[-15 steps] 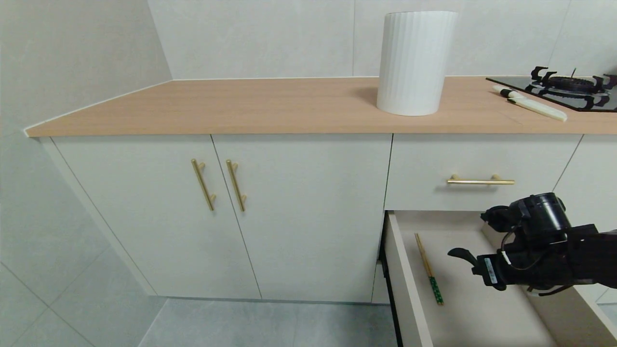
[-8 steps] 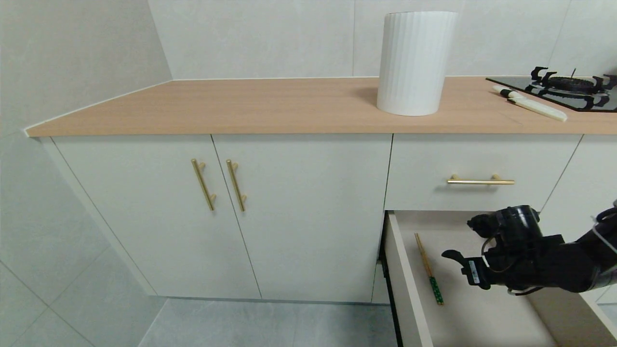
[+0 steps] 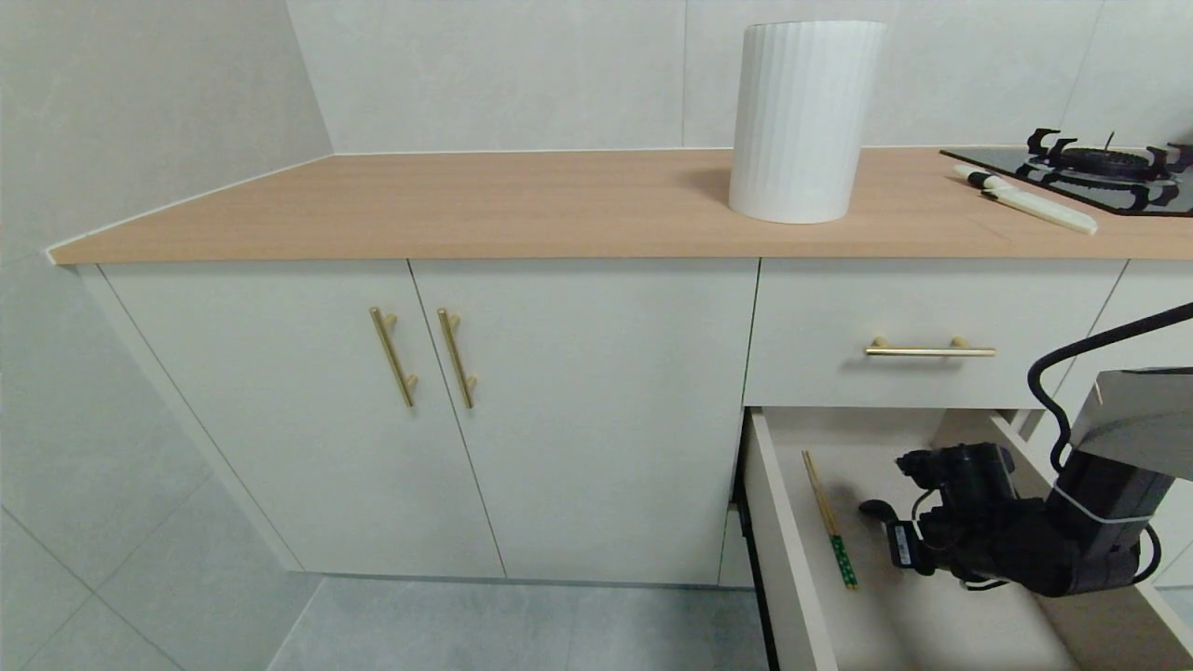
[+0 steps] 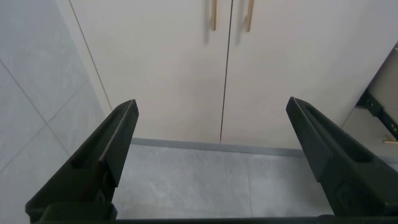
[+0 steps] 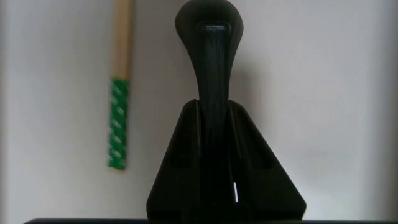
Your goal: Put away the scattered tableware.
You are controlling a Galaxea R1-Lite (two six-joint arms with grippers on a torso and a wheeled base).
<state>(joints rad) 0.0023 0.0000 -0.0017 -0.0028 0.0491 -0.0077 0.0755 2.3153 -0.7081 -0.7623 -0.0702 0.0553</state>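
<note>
The pair of wooden chopsticks with green patterned ends [image 3: 829,517] lies in the open pale lower drawer [image 3: 778,522], its long axis running near to far. It sits just left of the right gripper [image 3: 878,511], whose fingers are closed on a black spoon. The left gripper [image 4: 211,111], spread wide, hangs well to the left, facing the pale cabinet doors [image 4: 186,62].

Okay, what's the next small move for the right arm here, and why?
Probably open the right gripper to let the black spoon go in the open drawer: the gripper is closed on it, the chopsticks already lie inside, and a knife lies on the countertop.
</note>
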